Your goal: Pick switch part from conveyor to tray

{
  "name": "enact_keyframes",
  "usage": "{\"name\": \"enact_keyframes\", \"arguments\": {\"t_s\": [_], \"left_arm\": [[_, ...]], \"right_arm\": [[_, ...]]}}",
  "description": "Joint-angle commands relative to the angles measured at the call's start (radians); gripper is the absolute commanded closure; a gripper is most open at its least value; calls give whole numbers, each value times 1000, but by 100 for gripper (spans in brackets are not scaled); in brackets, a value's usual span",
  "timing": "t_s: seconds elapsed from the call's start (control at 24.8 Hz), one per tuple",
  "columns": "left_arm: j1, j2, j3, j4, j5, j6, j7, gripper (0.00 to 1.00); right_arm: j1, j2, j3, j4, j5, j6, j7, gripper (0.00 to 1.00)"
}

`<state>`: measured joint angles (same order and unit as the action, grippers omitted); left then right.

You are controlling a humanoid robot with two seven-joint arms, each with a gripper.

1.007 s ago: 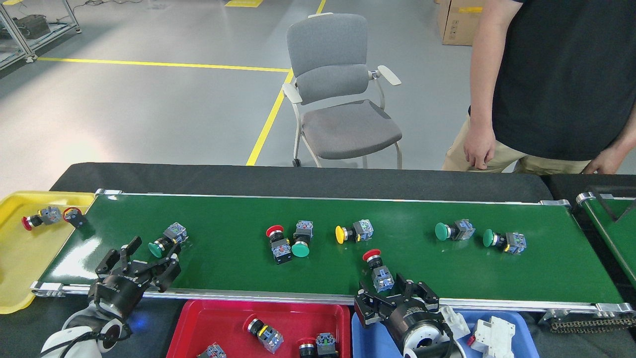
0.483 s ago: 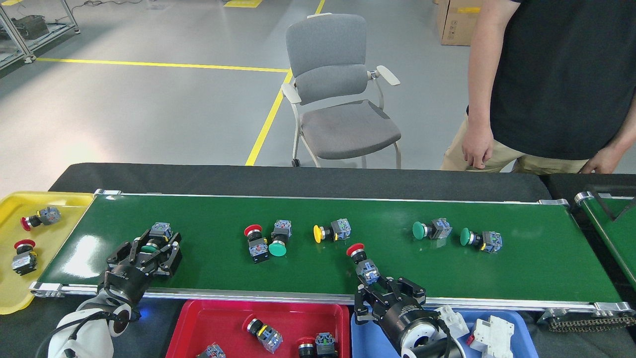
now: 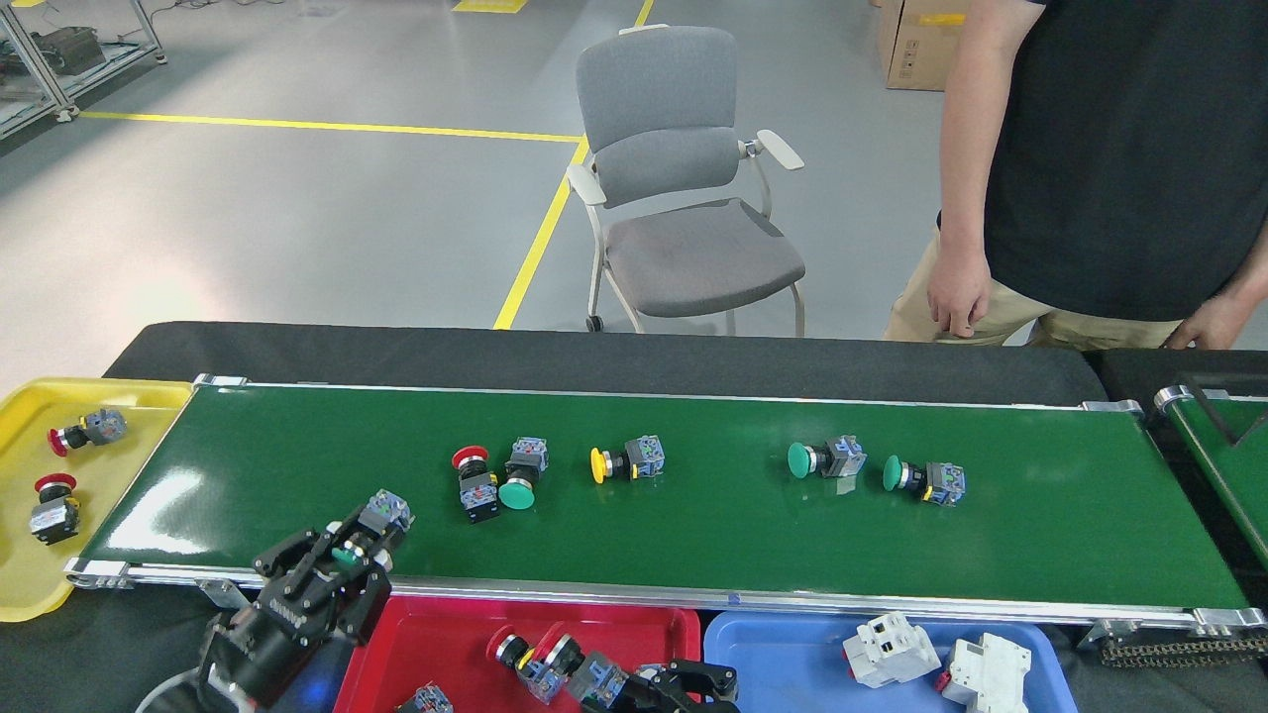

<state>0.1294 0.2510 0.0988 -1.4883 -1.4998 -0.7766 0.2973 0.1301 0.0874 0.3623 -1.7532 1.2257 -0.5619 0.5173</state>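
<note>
The left tool (image 3: 347, 566) is gripping a green switch part (image 3: 369, 530) over the conveyor's (image 3: 693, 535) near edge, its long axis pointing far-right, with the red tray (image 3: 436, 634) lying just right and nearer.

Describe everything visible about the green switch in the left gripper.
The green switch is a push-button part: a rounded green cap, a dark collar and a grey-and-blue contact block at its far end. It looks like plastic. It lies tilted, cap toward the robot, block pointing up-right. The left gripper is shut on it, black fingers either side of the cap. It sits at the conveyor's near edge, close to the red tray; whether it touches the belt cannot be told.
</note>
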Motion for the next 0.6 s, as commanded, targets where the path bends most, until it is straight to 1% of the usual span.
{"name": "enact_keyframes", "arguments": {"t_s": [0.0,0.04,0.08,0.16,0.28,0.36,0.44,0.48,0.52,0.56], "left_arm": [[76,-4,1,-119,6,-9,-6,15],[125,-16,1,-162,7,-9,-6,1],[162,-39,-1,-190,6,-9,-6,0],[182,-70,2,-198,4,-9,-6,0],[179,-75,18,-195,6,-9,-6,0],[179,-84,59,-196,9,-9,-6,0],[179,-141,117,-198,4,-9,-9,0],[174,-174,144,-193,-2,49,-23,0],[159,-196,162,-184,-2,152,-56,0],[142,-199,171,-171,1,237,-102,0]], "right_arm": [[-26,12,-9,-12,-18,-16,-10,0],[-43,11,-17,-12,-25,-16,-10,0],[-55,9,-36,-12,-28,-13,-10,0],[-66,12,-88,-16,-28,-7,-14,0],[-92,34,-236,-16,-25,2,-36,3],[-92,41,-318,-16,-20,66,-36,3],[-92,38,-362,-16,-15,162,-62,3],[-93,31,-381,-16,-15,203,-111,3],[-93,22,-402,-16,-11,243,-178,3],[-92,12,-425,-16,0,283,-244,3]]}}
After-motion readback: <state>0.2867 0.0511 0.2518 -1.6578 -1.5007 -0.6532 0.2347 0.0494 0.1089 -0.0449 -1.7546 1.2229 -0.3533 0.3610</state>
